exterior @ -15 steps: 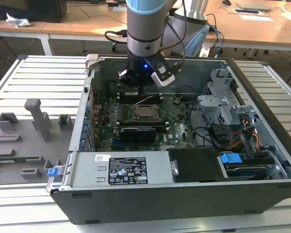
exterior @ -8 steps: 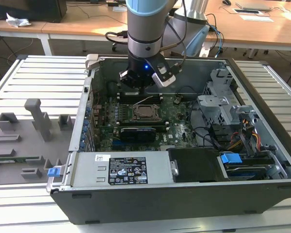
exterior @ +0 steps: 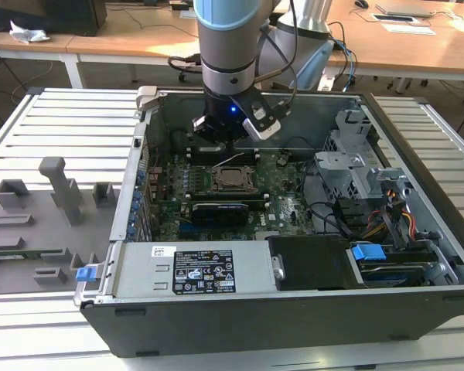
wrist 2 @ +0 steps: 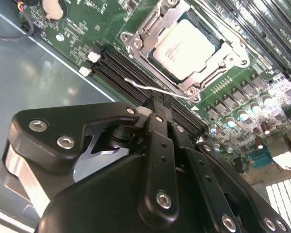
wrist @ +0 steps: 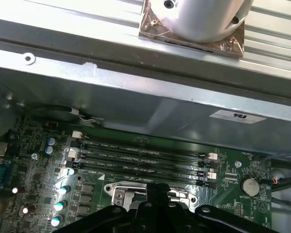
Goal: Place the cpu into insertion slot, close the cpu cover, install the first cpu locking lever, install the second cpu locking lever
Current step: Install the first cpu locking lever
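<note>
The cpu (wrist 2: pixel 184 43), a pale silvery square, lies in the insertion slot (exterior: pixel 219 188) on the green board. The silver cpu cover (wrist 2: pixel 231 52) lies flat around it. One thin wire locking lever (wrist 2: pixel 160 90) stands up from the socket's edge and shows as a pale line (exterior: pixel 232 160) in the exterior view. My gripper (wrist 2: pixel 155 104) hangs just over that lever beside the socket, fingers together; whether they pinch the wire I cannot tell. The exterior view puts the gripper (exterior: pixel 216 143) over the board's far side, and the first wrist view has the gripper (wrist: pixel 157 191) above the socket.
Black memory slots (wrist: pixel 140 158) run next to the socket, by the case's rear wall (wrist: pixel 136 92). A long black graphics card (exterior: pixel 220 210) lies on the near side. The power supply (exterior: pixel 193 270), drive cage (exterior: pixel 348 162) and cables hem the board. A grey fixture tray (exterior: pixel 39 224) lies outside the case.
</note>
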Tool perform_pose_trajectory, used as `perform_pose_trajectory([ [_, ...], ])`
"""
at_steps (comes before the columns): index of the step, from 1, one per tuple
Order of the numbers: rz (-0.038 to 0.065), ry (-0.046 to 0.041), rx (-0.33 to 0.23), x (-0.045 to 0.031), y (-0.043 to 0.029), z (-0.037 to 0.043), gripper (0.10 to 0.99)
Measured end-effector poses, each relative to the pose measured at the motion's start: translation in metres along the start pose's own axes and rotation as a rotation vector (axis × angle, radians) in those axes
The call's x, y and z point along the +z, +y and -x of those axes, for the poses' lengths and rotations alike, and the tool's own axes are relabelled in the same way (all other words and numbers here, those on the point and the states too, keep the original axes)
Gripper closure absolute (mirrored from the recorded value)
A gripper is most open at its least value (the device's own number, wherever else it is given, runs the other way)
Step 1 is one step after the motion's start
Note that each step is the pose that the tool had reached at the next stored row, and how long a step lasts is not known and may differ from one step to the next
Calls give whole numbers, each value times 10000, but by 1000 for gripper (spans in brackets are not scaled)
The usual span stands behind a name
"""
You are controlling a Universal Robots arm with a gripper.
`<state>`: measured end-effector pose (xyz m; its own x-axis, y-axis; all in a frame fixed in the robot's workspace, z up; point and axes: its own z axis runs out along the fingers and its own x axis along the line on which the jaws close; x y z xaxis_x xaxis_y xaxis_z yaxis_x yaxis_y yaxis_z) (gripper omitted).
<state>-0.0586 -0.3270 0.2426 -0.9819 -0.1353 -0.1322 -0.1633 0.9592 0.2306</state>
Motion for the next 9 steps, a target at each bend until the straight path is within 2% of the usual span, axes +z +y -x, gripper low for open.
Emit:
perform_pose_trajectory([
  [1,-70,-92,-19,5,0,-3,980],
  [3,-225,-155,-42,12,-3,-5,980],
  [7,-231,-159,-44,12,-3,-5,980],
  [9,-245,-264,-61,19,-3,-6,980],
])
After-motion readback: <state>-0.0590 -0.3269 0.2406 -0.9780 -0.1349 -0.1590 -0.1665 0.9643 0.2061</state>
